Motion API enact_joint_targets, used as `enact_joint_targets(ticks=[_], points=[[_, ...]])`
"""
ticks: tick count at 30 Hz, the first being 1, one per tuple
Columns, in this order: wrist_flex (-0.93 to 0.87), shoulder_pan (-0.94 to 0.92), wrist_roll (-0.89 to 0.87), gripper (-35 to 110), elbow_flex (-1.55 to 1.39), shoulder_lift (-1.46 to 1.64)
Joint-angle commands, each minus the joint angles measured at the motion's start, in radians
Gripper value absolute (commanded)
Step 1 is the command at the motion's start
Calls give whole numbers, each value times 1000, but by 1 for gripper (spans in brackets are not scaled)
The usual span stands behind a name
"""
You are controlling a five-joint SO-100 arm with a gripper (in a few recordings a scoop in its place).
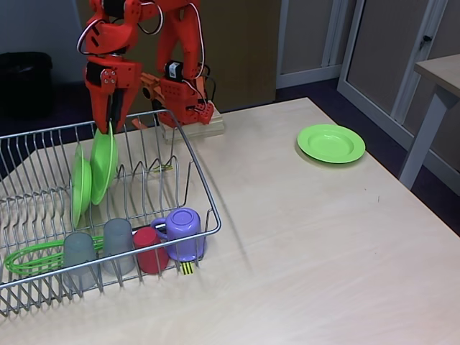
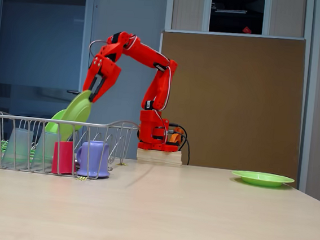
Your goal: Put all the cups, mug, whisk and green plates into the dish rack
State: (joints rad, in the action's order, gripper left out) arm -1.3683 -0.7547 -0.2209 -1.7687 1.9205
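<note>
Your gripper [image 1: 110,128] is clamped on the top rim of a green plate [image 1: 103,167], holding it tilted over the dish rack [image 1: 205,195] just beside a second plate [image 1: 80,185] standing upright. You have the third plate [image 1: 331,143] lying flat on the table [image 1: 309,244], well apart, while the whisk [image 1: 25,259], purple mug [image 1: 182,233], two grey cups [image 1: 117,241] and red cup [image 1: 150,249] sit along the rack's front.

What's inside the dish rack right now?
In the dish rack: two upright green plates, one standing free, the other gripped at its top rim by the end effector; the whisk, two grey cups, a red cup, the purple mug. Their undersides are hidden.
</note>
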Motion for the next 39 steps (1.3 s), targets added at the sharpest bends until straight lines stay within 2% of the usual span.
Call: enact_joint_targets(ticks=[1, 8, 14, 24, 32, 39], points=[[26, -29, 25, 0, 25, -41], [75, -46, 133, 0, 38, -152], [38, -17, 278, 14, 75, -187], [9, 64, 298, 19, 118, -156], [-78, 241, 232, 18, 186, -71], [-89, 486, -29, 17, 58, 51]])
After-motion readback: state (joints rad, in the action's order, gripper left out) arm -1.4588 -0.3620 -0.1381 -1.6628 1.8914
